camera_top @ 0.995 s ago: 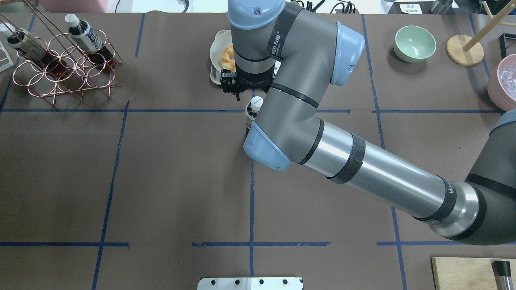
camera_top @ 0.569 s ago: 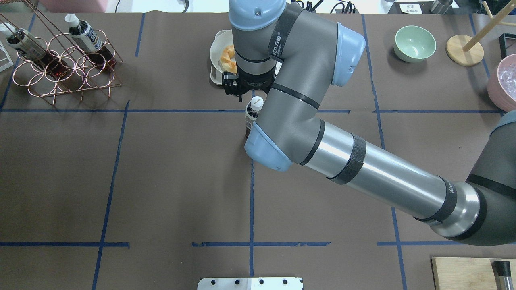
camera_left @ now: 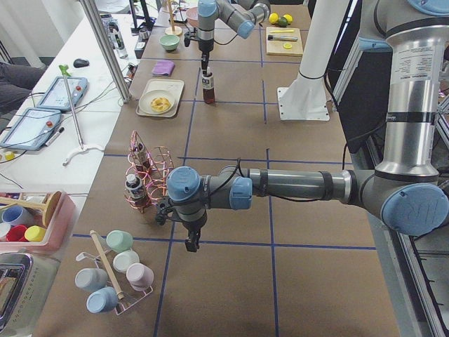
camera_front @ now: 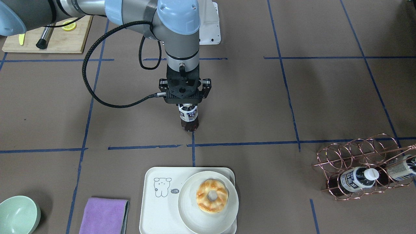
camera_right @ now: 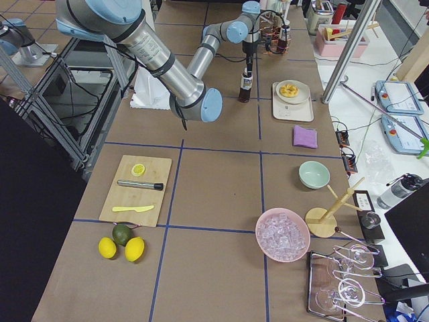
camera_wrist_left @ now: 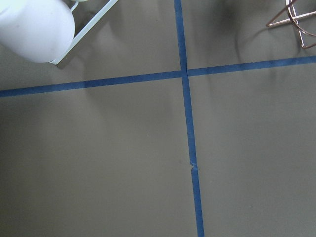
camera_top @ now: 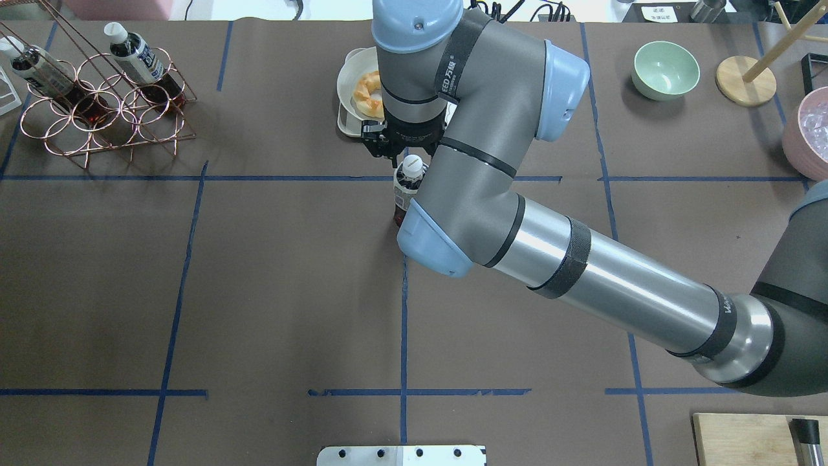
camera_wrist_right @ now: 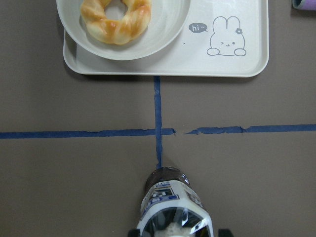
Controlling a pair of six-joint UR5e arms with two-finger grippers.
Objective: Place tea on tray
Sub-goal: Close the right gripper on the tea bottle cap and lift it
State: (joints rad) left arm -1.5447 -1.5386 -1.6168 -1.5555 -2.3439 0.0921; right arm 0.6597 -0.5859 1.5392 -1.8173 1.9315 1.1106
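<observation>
The tea (camera_front: 189, 117), a small bottle of dark liquid with a navy-and-white label, stands upright on the table by a blue tape crossing. My right gripper (camera_front: 185, 103) hangs straight over its cap, jaws open on either side of the top and not closed on it. In the right wrist view the bottle (camera_wrist_right: 170, 202) sits bottom centre. The off-white tray (camera_front: 156, 208) with the cartoon animal lies beyond it, across the tape line. My left gripper (camera_left: 191, 243) shows only in the exterior left view, low over bare table near the wire rack; I cannot tell whether it is open or closed.
A round white plate (camera_front: 190, 217) with a donut (camera_front: 212, 196) fills one half of the tray. A purple cloth (camera_front: 104, 211) and a green bowl (camera_front: 18, 214) lie beside the tray. A copper wire rack (camera_front: 357, 169) holds two more bottles. A wooden cutting board (camera_front: 52, 39) lies near the robot's base.
My right gripper has partly closed, staying over the bottle's cap. The bottle has not moved.
</observation>
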